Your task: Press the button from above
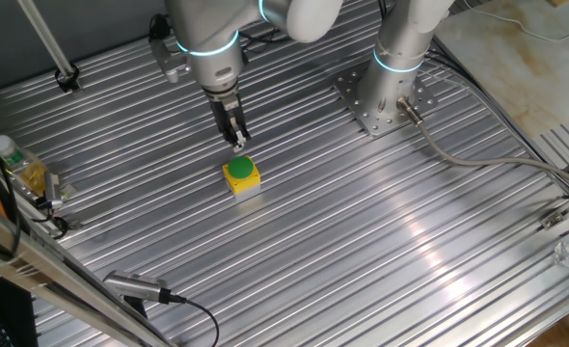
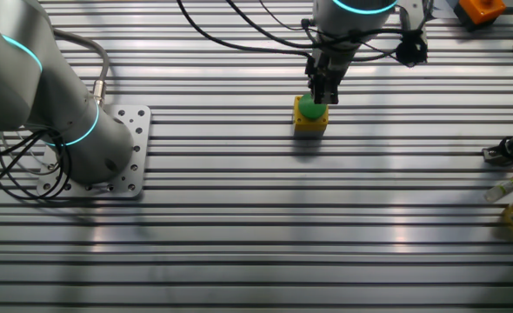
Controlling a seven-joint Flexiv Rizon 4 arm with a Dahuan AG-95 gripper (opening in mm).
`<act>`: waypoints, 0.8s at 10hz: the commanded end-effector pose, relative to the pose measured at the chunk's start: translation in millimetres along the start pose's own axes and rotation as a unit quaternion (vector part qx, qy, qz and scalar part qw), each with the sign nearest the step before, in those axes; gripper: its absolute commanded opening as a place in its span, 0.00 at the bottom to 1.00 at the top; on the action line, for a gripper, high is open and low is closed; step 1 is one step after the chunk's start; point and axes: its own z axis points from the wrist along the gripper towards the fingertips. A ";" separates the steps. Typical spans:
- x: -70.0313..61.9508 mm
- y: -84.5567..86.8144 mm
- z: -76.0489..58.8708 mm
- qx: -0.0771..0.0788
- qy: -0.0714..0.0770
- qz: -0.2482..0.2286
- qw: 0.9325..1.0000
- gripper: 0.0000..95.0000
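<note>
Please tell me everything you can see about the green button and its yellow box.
The button is a small round green cap, probably plastic, on top of a yellow cube-shaped box with a pale grey base. The box stands upright on the ribbed metal table, near its middle. The claw points down just above the cap; whether it touches the cap cannot be told. Nothing else is near the box.

A ribbed silver metal table (image 1: pixel 362 241) fills both views, glinting under bright overhead light.
</note>
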 end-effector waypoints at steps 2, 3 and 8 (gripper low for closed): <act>0.1 0.4 0.4 0.008 -0.001 0.008 1.000 0.00; 0.1 0.4 0.4 0.008 -0.004 0.009 1.000 0.00; 0.4 0.7 -0.3 0.004 -0.002 0.008 1.000 0.00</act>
